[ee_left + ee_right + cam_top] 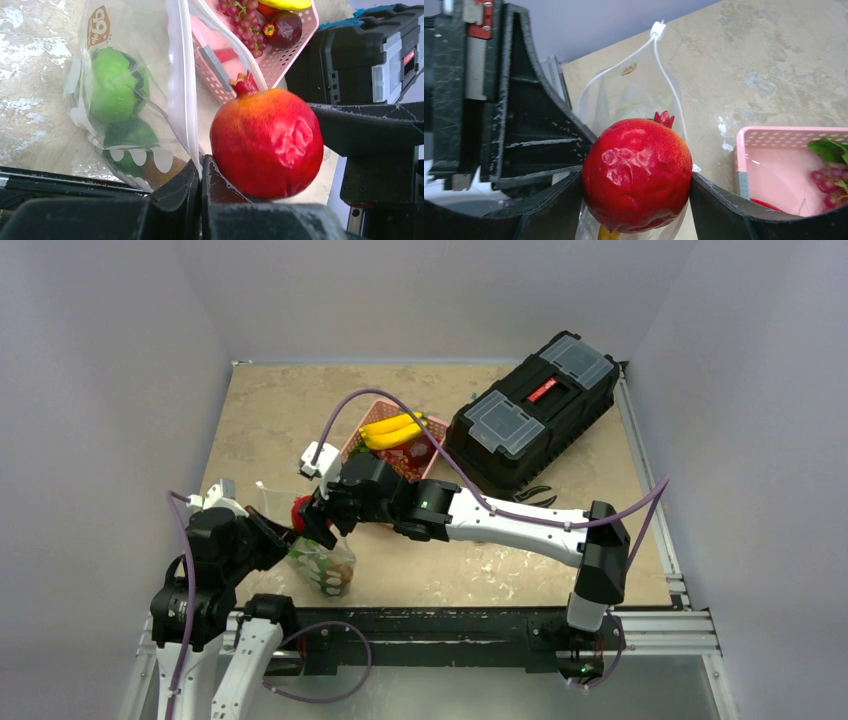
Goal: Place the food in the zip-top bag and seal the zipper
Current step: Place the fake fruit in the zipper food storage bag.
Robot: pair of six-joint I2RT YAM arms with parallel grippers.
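Observation:
My right gripper (636,186) is shut on a glossy red pomegranate (636,172), one of the food pieces, and holds it just over the open mouth of the zip-top bag (634,95). My left gripper (201,175) is shut on the bag's mouth edge, pinching the white zipper strip (182,85). The pomegranate (267,145) hangs right beside the left fingers. Green round pieces (117,90) lie inside the bag (325,565). A yellow banana bunch (392,430) and dark-red grapes (245,20) sit in the pink basket (295,47).
A black toolbox (535,410) stands at the back right, just to the right of the pink basket (350,448). The right arm stretches across the table's middle toward the left. Grey walls enclose the table on three sides.

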